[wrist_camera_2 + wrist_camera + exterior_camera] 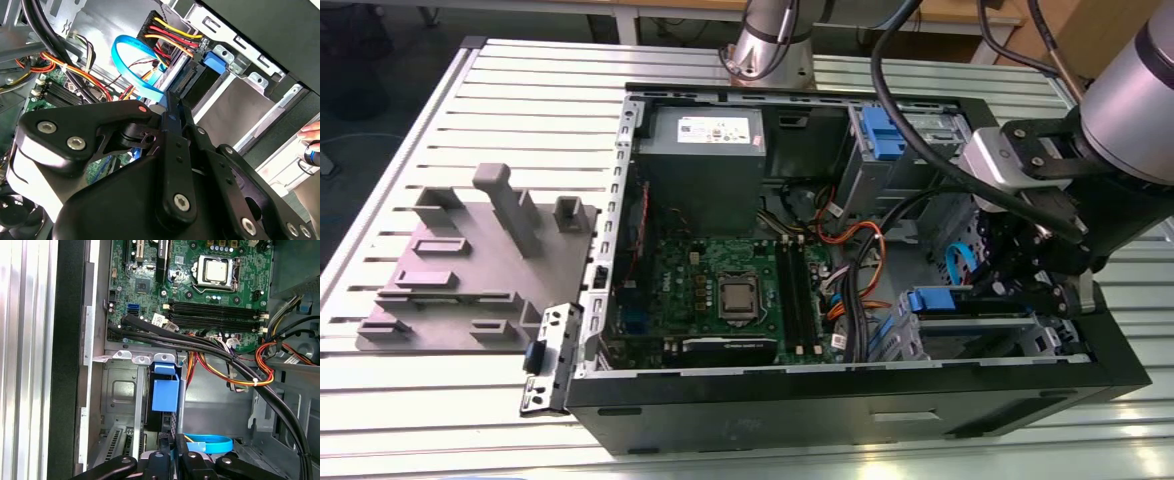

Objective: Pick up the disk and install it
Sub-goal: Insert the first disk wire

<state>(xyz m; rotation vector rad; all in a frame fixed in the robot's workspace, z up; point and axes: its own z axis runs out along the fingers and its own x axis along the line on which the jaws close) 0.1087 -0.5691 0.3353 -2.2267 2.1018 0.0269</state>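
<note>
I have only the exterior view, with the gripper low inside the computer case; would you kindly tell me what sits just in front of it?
Observer: In the first wrist view the disk sits slotted in its bay, blue rail facing the gripper.
Operator: Any wiring close by?
Observer: In the second wrist view, yellow, red and black wires run just past the disk.
Operator: Is anyone near?
Observer: A person's hand shows beyond the computer case, second wrist view.
</note>
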